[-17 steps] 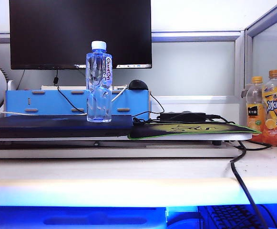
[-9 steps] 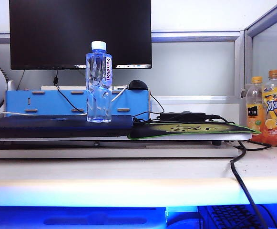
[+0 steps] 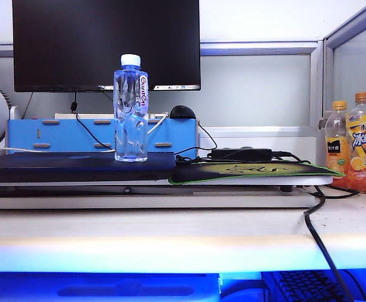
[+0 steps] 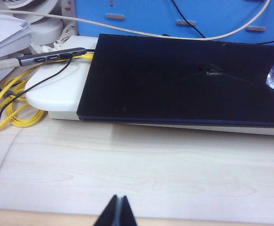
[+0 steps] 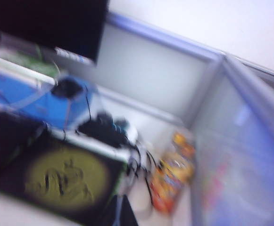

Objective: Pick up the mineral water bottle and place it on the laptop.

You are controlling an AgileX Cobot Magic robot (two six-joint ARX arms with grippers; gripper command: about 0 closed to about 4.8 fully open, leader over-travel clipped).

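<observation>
The left gripper point(image 4: 118, 212) is seen with its jaws pressed together, empty, low over bare wooden desk in front of the laptop point(image 4: 174, 84). The right gripper point(image 5: 120, 212) is likewise closed on nothing, above the green-edged mouse pad point(image 5: 56, 181) near the orange drink bottles point(image 5: 172, 181); that view is blurred. The mineral water bottle point(image 3: 131, 110) is found upright on the laptop's lid, toward its right end, untouched. Placement is judged complete. Only retreat of the arms appears required, clear of the cables.

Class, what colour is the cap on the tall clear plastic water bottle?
White cap; clearest in the exterior view.
</observation>
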